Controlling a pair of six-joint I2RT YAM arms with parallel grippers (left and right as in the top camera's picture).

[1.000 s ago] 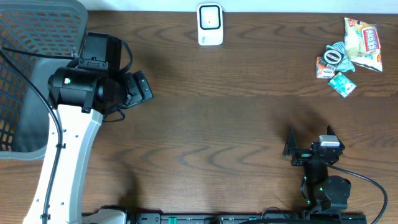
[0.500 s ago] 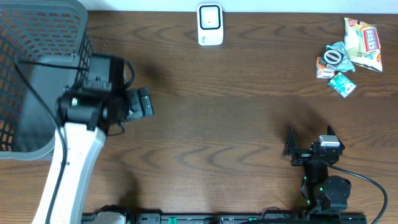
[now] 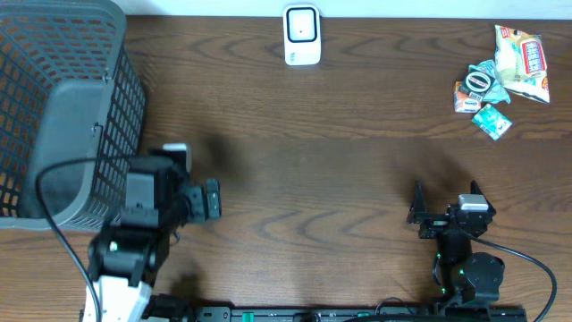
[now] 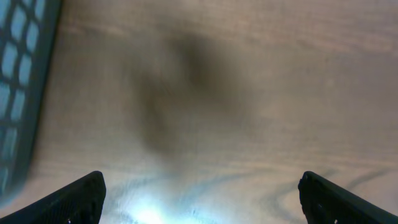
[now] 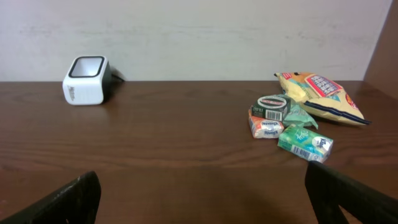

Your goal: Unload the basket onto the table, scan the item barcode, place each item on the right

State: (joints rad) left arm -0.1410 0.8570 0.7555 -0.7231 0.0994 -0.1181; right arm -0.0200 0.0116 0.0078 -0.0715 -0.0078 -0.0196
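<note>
I see a yellow crinkled snack bag point(image 5: 320, 90) with a red label, a round black-and-white tin point(image 5: 272, 106) and a teal packet point(image 5: 305, 142) heaped at the far right of the wooden table point(image 3: 340, 179), well apart from the white box scanner point(image 5: 87, 79). My left gripper point(image 4: 202, 199) and right gripper point(image 5: 208, 199): jaws wide apart, empty.

The left arm point(image 3: 134, 234) rises from its base, wrist bent so the left gripper point(image 3: 211, 199) points mostly down at the table. In the blurred left wrist view its fingertips point(image 4: 76, 198) sit at the two lower corners, seemingly wide apart, with nothing between them. The right arm point(image 3: 468, 268) is folded low over its base, and the right gripper point(image 3: 444, 204) aims forward, jaws spread wide and empty
</note>
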